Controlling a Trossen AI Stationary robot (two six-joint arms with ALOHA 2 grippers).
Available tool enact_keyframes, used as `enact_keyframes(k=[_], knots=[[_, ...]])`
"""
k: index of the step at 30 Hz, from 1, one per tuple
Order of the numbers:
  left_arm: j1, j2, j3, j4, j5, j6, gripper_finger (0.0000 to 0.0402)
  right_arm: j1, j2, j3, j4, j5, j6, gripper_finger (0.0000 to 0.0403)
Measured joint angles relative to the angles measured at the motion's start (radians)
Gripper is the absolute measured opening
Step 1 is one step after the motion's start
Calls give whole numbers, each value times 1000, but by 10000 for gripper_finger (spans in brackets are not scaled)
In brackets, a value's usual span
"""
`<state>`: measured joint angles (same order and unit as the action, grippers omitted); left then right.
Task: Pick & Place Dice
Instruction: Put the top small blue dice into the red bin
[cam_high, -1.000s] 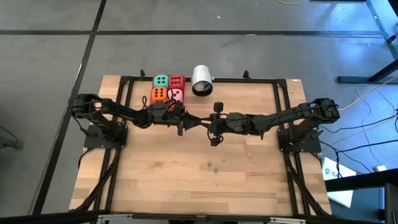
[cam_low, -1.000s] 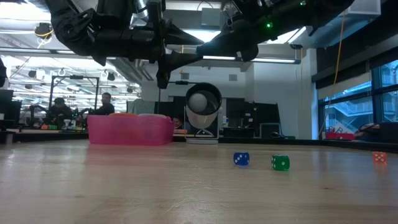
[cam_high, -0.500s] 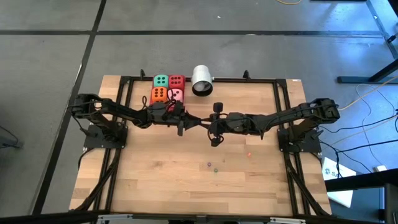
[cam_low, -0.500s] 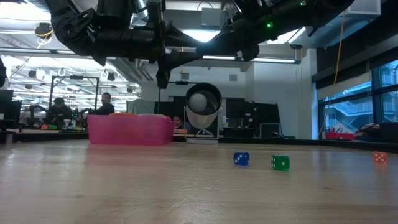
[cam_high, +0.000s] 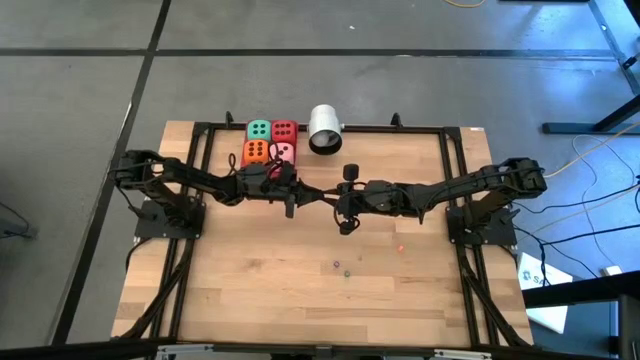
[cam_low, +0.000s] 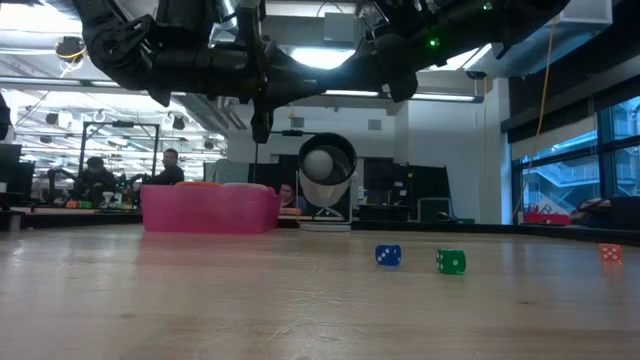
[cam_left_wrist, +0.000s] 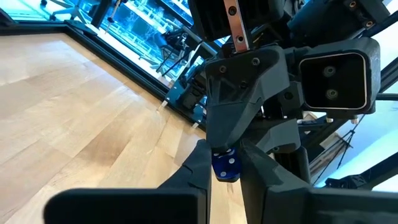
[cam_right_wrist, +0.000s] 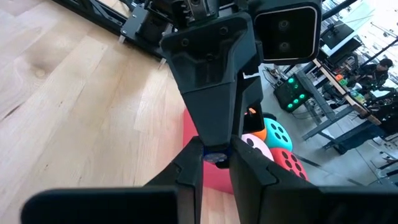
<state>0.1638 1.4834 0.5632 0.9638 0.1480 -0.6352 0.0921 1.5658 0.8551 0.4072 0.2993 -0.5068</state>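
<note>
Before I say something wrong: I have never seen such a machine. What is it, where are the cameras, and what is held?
It is a robot with two dark arms over a wooden table. One camera looks down from above, one looks level across the table, and one sits on each wrist. At the far edge stand four big dice: green, red, orange and pink, beside a white cylinder. Three tiny dice lie loose. Mid-table, the left gripper and right gripper both seem to pinch one small blue die.
</note>
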Motion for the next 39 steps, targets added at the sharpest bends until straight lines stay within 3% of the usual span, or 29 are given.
enact_keyframes(k=[6, 28, 34, 39], knots=[[0, 0, 0, 0, 1, 25, 33, -1, 0, 0, 2, -23, -3, 68], [0, 0, 2, -11, -2, 141, 22, 0, 0, 0, 12, -56, 28, 199], [0, 0, 1, -28, -4, 184, 22, 9, -10, 1, 6, 54, 5, 210], [0, -15, 1, -37, 1, 214, 22, 14, -32, 2, -15, 66, 1, 210]])
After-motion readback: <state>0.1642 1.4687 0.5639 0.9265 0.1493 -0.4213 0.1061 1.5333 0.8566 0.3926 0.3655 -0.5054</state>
